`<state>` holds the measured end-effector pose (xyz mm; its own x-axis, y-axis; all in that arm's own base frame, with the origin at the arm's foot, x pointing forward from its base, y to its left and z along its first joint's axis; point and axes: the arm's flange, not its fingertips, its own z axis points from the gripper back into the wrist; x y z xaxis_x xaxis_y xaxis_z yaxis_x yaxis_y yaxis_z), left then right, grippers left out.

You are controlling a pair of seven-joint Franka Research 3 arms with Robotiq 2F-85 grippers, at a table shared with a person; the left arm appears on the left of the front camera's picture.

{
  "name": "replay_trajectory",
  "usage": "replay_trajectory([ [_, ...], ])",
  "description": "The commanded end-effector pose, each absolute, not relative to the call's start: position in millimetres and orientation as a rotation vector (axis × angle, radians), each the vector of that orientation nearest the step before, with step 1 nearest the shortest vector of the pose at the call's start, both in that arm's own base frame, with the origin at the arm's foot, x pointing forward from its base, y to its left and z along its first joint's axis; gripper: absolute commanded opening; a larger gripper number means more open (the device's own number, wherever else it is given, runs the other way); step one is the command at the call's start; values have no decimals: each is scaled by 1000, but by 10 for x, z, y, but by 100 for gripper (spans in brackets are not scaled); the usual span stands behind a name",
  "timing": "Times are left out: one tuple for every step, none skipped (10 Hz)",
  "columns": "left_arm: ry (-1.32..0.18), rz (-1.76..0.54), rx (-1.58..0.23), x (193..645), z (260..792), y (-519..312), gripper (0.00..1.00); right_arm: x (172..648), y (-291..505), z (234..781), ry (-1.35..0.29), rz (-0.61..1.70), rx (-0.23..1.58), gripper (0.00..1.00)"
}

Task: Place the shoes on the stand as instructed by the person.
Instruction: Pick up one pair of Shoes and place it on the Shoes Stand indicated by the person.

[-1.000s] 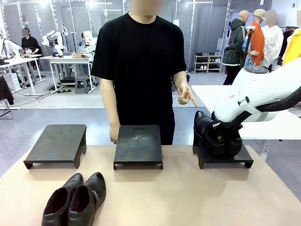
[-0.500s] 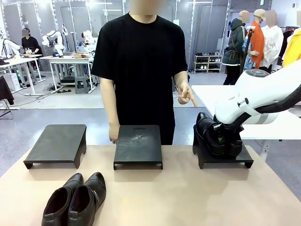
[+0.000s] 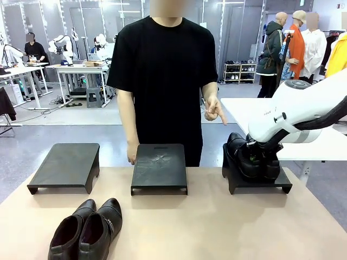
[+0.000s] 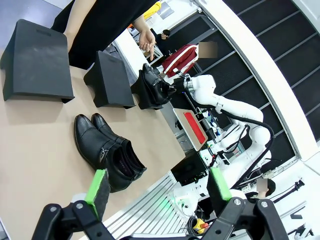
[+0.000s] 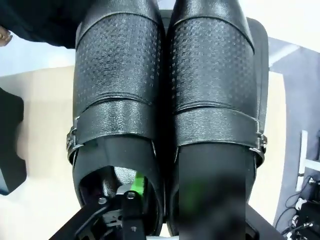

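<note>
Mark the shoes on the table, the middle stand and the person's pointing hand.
Shoes on the table (image 3: pixel 95 230): front view, one shoe's opening.
Middle stand (image 3: pixel 159 162): front view, top surface.
Pointing hand (image 3: pixel 213 110): front view, knuckles.

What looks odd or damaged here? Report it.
Only the middle black stand: whitish scuffs mark its top. The glossy black dress shoes sit side by side on the right black stand, with the fingers of the right gripper inside them. The other black pair lies together on the beige table.
</note>
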<state>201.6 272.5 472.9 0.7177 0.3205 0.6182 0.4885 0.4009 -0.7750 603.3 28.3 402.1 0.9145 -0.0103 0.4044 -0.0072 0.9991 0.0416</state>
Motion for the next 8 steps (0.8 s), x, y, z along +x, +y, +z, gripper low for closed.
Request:
replay_trajectory([
  [-822,-141,-1197,2000,4740,2750,100,6077,299,4042,-443,-37,53,92],
  [-822,-141,-1197,2000,4740,2750,100,6078,300,4045,-443,-37,53,100],
  [-822,-141,-1197,2000,4740,2750,100,6081,302,4042,-442,-37,53,100],
  [-822,-141,-1197,2000,4740,2750,100,6081,300,4043,-443,-39,53,100],
  [-822,-141,-1197,2000,4740,2750,100,6085,293,4053,-445,-45,56,97],
  [-822,-141,-1197,2000,4740,2750,100,6079,282,4085,-453,-52,61,100],
  [-822,-141,-1197,2000,4740,2750,100,6071,264,4135,-455,-49,52,100],
  [-822,-141,-1197,2000,4740,2750,100,6047,282,4052,-428,-10,46,100],
])
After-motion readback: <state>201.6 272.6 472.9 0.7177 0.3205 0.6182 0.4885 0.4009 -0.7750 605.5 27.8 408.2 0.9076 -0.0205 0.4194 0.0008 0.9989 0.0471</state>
